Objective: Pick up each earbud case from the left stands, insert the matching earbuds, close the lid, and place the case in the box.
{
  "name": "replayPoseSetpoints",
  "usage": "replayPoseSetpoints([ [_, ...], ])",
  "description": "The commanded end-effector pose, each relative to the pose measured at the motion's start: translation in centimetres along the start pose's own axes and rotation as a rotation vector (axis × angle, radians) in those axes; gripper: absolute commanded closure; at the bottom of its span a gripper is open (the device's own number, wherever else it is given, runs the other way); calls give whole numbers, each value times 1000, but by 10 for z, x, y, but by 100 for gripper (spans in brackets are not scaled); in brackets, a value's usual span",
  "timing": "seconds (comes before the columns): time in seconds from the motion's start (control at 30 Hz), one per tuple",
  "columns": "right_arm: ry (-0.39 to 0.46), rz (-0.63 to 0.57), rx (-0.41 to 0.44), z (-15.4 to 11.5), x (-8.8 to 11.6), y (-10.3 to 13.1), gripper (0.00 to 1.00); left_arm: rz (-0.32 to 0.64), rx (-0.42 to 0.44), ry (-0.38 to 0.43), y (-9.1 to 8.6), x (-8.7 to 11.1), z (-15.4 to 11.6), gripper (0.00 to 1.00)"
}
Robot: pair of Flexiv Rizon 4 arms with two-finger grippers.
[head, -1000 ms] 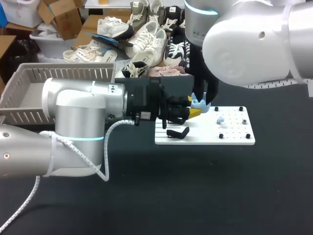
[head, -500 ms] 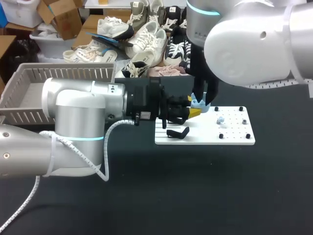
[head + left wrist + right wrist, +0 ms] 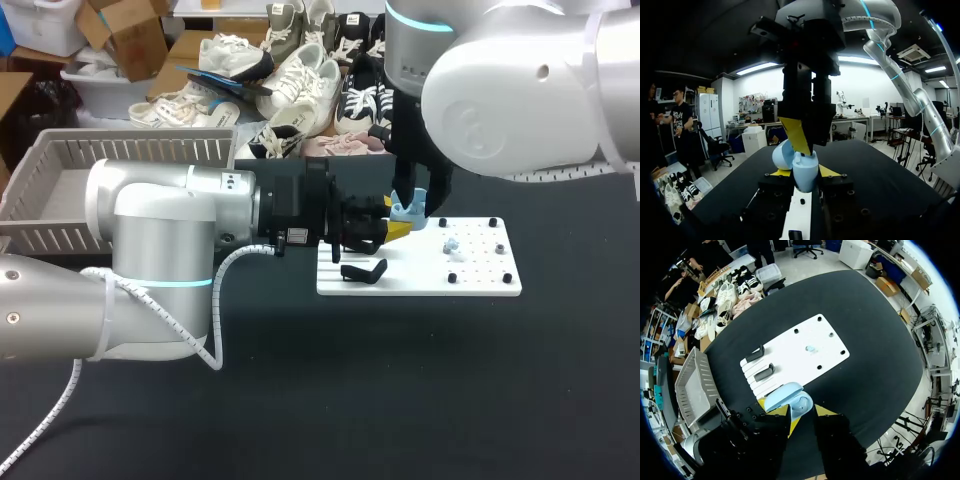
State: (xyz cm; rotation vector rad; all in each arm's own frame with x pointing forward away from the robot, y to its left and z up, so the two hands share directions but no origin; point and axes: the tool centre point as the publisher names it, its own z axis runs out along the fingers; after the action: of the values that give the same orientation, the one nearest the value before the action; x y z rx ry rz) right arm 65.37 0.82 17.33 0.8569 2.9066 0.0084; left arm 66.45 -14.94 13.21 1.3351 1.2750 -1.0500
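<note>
Earbud case [image 3: 404, 211], lid open, centre frame, pinched upright by left gripper [image 3: 805, 172]; right gripper [image 3: 410, 204] directly above at lid, grip state unclear.

1. The bench [image 3: 420, 400] is the only furniture the head view shows across its whole width: a flat top in matte black.
2. Its far edge runs straight across that view.
3. The light on it is soft and even, and no hard shadow falls on the bare part nearest the camera.
4. In the right wrist view the same black top shows out to its edges on several sides (a faint paler sheen lies on it there).
5. In the left wrist view it stretches ahead, dark and plain.
</note>
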Motion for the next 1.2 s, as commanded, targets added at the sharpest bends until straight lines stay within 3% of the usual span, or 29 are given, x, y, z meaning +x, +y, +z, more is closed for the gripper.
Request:
replayPoseSetpoints([
  [0.03, -21, -7, -15, -7, 6, -9, 73, 1, -7, -2, -2, 1, 1, 100],
  [0.17, -53, -37, -25, -14, 11, -18, 73, 1, -7, -2, -2, 1, 1, 100],
  [0.3, -95, -73, -47, -19, 14, -28, 81, 1, -7, -2, -2, 1, 1, 100],
  [0.5, -163, -127, -87, -21, 14, -47, 68, 1, -7, -2, -2, 1, 1, 100],
  [0.63, -203, -143, -105, -19, 11, -60, 65, 1, -7, -2, -2, 1, 1, 100],
  [0.93, -235, -208, -137, 0, -1, -79, 63, 1, -7, -2, -2, 1, 1, 100],
  [1.2, -202, -245, -179, 32, -11, -86, 66, 1, -7, -2, -2, 1, 1, 100],
])
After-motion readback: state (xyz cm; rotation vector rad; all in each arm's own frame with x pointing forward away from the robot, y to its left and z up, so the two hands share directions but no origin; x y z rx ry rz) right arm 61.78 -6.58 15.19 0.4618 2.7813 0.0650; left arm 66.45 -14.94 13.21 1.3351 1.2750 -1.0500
